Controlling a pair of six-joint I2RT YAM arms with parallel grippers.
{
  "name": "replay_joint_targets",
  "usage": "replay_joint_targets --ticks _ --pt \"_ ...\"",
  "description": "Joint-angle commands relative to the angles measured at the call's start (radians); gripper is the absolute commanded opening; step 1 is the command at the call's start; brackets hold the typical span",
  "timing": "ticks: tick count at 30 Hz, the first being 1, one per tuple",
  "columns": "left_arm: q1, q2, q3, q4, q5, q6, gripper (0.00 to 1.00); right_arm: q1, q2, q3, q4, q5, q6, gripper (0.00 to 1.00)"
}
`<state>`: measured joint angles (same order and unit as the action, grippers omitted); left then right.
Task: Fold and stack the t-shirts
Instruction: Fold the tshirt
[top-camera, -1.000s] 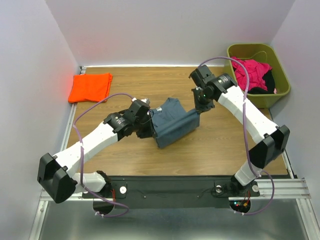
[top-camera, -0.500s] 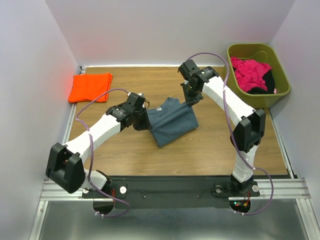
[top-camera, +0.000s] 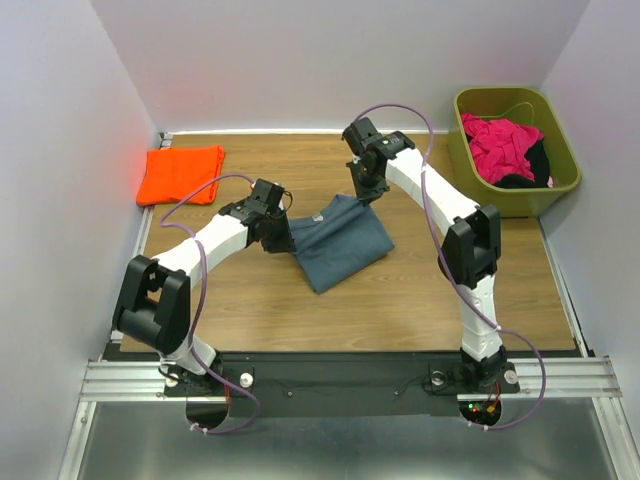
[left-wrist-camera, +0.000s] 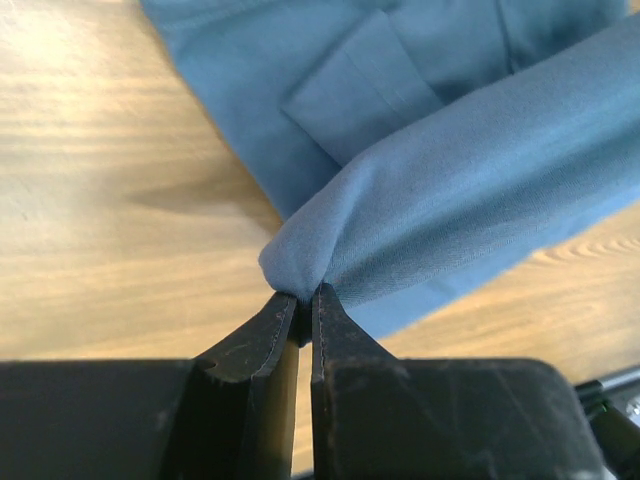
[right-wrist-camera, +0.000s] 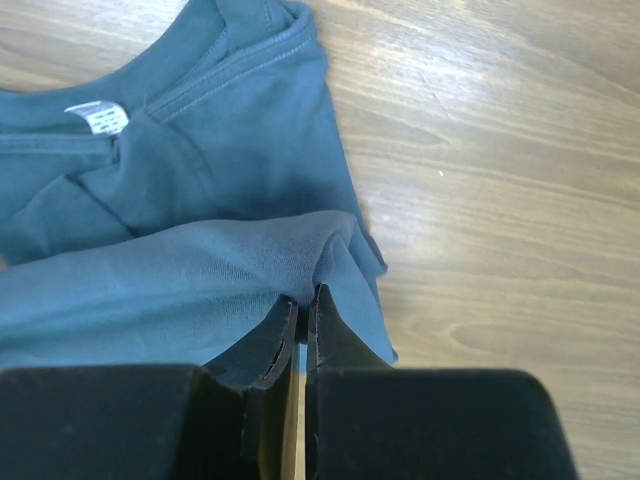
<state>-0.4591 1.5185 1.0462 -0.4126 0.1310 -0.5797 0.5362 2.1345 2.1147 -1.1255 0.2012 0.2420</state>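
Gripping the slate blue-grey t-shirt (top-camera: 342, 247) at mid-table (top-camera: 430, 290) with both arms. Clamped tight in the left pincer (left-wrist-camera: 298, 298): a bunched fold. Clamped in the right pincer (right-wrist-camera: 300, 300): a fold beside the collar. Between them, a raised edge running near-left to far-right, with the flat cloth toward the near right. Probably next: letting go of that edge. Well apart at far left, nearer the left arm: the folded orange t-shirt (top-camera: 181, 173). In the olive bin (top-camera: 563, 182): pink cloth (top-camera: 500, 145) and something dark.

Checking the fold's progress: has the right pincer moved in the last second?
Yes. The right pincer, shut on the blue-grey t-shirt, moved left in the top view, away from the green bin and toward the orange t-shirt.
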Motion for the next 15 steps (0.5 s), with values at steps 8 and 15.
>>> replay_joint_targets --ticks 8,15 --pt "0.066 0.078 0.018 0.035 -0.036 0.066 0.00 -0.056 0.079 0.008 0.165 0.041 -0.026 0.01" --pt "0.086 0.112 0.012 0.067 -0.054 0.075 0.08 -0.067 0.094 -0.035 0.220 0.026 -0.006 0.14"
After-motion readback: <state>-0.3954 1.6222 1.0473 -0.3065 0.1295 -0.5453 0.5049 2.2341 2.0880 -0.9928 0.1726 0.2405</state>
